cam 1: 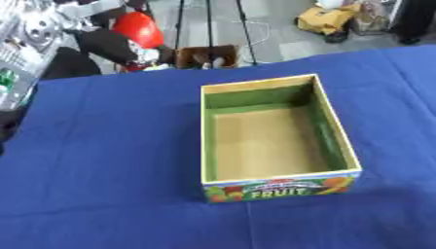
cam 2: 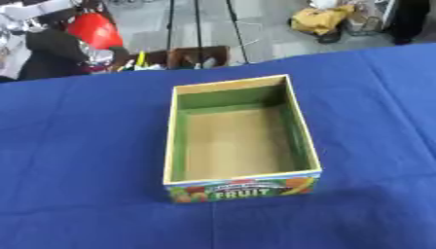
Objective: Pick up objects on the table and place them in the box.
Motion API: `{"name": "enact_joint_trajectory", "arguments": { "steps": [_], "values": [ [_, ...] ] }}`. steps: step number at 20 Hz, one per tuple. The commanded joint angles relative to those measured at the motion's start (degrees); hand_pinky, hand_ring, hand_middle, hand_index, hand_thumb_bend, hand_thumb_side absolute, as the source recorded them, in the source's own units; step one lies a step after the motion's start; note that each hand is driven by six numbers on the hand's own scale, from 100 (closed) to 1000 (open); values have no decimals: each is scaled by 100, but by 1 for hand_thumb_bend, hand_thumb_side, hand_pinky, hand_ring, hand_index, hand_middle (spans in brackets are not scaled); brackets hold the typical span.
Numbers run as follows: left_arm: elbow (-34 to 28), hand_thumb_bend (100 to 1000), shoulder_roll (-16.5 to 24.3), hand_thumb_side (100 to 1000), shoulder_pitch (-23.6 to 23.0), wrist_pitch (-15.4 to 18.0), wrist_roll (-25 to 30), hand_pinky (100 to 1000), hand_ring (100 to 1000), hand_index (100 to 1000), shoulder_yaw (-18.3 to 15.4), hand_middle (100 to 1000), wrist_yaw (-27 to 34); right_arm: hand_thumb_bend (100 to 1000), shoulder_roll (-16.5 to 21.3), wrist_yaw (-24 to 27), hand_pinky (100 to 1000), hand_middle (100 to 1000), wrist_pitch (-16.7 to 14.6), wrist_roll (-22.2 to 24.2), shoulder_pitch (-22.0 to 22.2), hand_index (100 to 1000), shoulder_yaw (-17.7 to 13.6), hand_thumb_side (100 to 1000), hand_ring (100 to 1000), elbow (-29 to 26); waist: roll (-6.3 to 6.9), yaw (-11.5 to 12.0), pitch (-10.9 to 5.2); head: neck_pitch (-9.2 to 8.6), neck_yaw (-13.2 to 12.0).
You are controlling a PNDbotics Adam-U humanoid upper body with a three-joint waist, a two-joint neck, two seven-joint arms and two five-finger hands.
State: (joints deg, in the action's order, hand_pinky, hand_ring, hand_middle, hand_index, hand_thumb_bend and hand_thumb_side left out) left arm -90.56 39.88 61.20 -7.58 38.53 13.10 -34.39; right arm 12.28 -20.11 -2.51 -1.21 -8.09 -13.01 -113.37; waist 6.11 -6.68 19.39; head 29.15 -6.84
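Sitting near the middle of the blue cloth-covered table (cam 1: pixel 102 160) is an open-topped rectangular cardboard box (cam 1: pixel 274 139) with green inner walls, a tan floor and a printed fruit label reading "FRUIT" on its near end wall. Its long axis is running from the near edge of the table toward the far edge, tilting slightly to the left at the far end; the labelled short end is facing the robot and the opening is facing straight up. The box is showing nothing inside it, and no loose objects are appearing on the visible cloth.

The left hand is showing at the upper left of both eye views, its fingers clamped on a round red object; the right hand is not showing in either eye view, so whether its fingers are apart, together or clamped on anything is not something the inspector is able to report.

The principal risk, as judged, is that the round red object is coming loose from the left hand while the hand is moving. A second risk is that the box, apparently light and resting on cloth, is sliding or tipping if an incoming arm clips one of its thin upper rims. A third is that the cloth is bunching under a dragging hand and shifting the box with it.
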Motion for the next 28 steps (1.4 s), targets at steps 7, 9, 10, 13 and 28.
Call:
{"name": "enact_joint_trajectory", "arguments": {
  "steps": [7, 9, 10, 13, 28],
  "values": [
    [-31, 100, -727, 278, 484, 37, 187, 100, 384, 471, 334, 430, 293, 100, 115, 124, 531, 430, 47, 116, -102, 526, 70, 888, 577, -122, 44, -108, -190, 30, -19],
    [29, 100, -872, 279, 534, 72, 243, 100, 385, 471, 431, 432, 286, 100, 114, 133, 531, 430, 55, 134, -120, 526, 81, 888, 577, -122, 57, -133, -188, 32, -14],
    [62, 100, -934, 280, 550, 90, 270, 100, 385, 472, 480, 433, 278, 100, 114, 137, 530, 429, 56, 140, -128, 526, 86, 888, 577, -122, 62, -144, -186, 29, -15],
    [201, 100, -1119, 282, 589, 142, 327, 100, 384, 472, 602, 432, 239, 100, 111, 145, 530, 429, 63, 149, -145, 525, 91, 888, 577, -122, 77, -180, -181, 24, -20],
    [1285, 100, -1925, 268, 532, 657, 163, 100, 400, 475, 1037, 458, -518, 100, 89, 156, 527, 427, 64, 171, -222, 524, 120, 888, 576, -122, 109, -318, -108, -22, -54]
  ]
}}
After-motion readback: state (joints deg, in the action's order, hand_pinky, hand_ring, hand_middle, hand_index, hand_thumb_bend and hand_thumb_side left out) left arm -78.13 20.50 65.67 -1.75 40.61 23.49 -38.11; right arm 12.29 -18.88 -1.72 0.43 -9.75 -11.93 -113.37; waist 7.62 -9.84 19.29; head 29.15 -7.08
